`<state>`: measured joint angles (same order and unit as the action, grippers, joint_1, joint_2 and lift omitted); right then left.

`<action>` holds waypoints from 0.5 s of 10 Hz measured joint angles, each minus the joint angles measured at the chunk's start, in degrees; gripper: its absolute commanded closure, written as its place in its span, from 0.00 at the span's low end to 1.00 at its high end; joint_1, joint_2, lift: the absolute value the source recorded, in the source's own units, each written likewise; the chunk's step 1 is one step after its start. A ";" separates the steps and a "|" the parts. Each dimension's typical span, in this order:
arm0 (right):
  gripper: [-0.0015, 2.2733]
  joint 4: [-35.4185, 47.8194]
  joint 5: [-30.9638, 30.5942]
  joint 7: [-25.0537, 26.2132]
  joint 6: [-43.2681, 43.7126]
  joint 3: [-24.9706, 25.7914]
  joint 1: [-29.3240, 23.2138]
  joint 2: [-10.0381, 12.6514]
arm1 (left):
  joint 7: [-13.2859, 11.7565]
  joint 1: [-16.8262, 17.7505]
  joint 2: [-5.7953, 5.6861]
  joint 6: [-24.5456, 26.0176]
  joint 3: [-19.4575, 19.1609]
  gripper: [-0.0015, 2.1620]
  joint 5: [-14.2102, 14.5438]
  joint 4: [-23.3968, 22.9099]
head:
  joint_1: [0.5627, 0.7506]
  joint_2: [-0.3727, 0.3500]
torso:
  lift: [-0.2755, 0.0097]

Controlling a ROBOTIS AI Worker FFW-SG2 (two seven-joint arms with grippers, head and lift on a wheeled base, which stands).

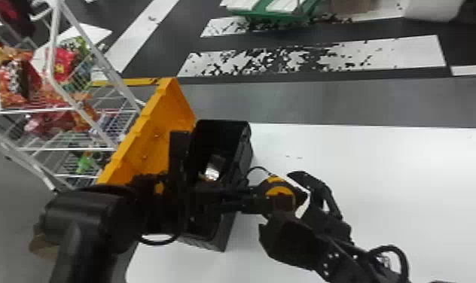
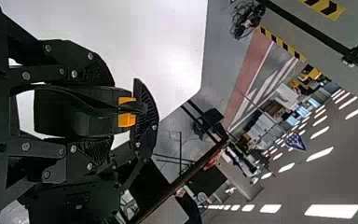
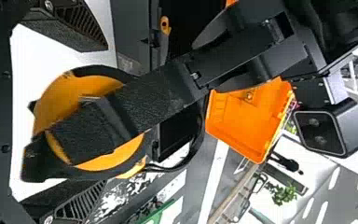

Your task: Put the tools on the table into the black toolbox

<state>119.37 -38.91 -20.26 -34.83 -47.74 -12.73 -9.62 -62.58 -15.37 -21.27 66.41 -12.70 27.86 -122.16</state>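
Note:
In the head view, my left gripper [image 1: 263, 200] reaches across the open black toolbox [image 1: 244, 150] and is shut on a round black-and-orange tool [image 1: 280, 191], held beyond the box's right side. My right gripper [image 1: 278, 202] stands open around that tool, one finger on each side. The left wrist view has the left gripper [image 2: 112, 112] clasping the tool's dark body [image 2: 74, 114], with a finger of the other gripper across its far end. In the right wrist view, gaps show between the tool [image 3: 91, 123] and the open fingers of the right gripper [image 3: 105, 114]. A shiny item [image 1: 212, 172] lies inside the toolbox.
The white table [image 1: 399, 180] extends right of the toolbox. An orange bin [image 1: 148, 139] is directly left of the box, partly behind my left arm. A wire cart [image 1: 79, 101] with colourful packages stands farther left. A green basket [image 1: 275, 15] is on the floor beyond the table.

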 measured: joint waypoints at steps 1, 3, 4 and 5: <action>0.02 0.85 -0.28 0.05 -0.11 0.23 -0.85 -0.05 | 0.16 -0.05 0.00 -0.05 -0.12 0.99 -0.03 0.10 | 0.70 1.00 | 0.83; 0.02 3.26 -0.62 0.31 -0.11 1.05 -3.26 -0.23 | 1.02 -0.22 0.06 -1.17 -0.41 0.99 -0.85 0.82 | 0.70 1.00 | 0.83; 0.02 4.58 -0.70 0.75 -0.11 1.94 -5.01 -0.42 | 1.41 -0.40 0.12 -2.51 -0.67 0.99 -1.47 1.63 | 0.70 1.00 | 0.83; 0.02 5.87 -0.72 0.85 -0.10 3.18 -6.97 -0.70 | 2.00 -0.63 0.27 -4.67 -1.02 0.99 -2.12 2.48 | 0.70 1.00 | 0.83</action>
<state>125.24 -39.64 -19.41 -34.93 -44.57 -19.70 -10.32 -60.59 -16.00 -21.00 61.74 -13.72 25.74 -119.68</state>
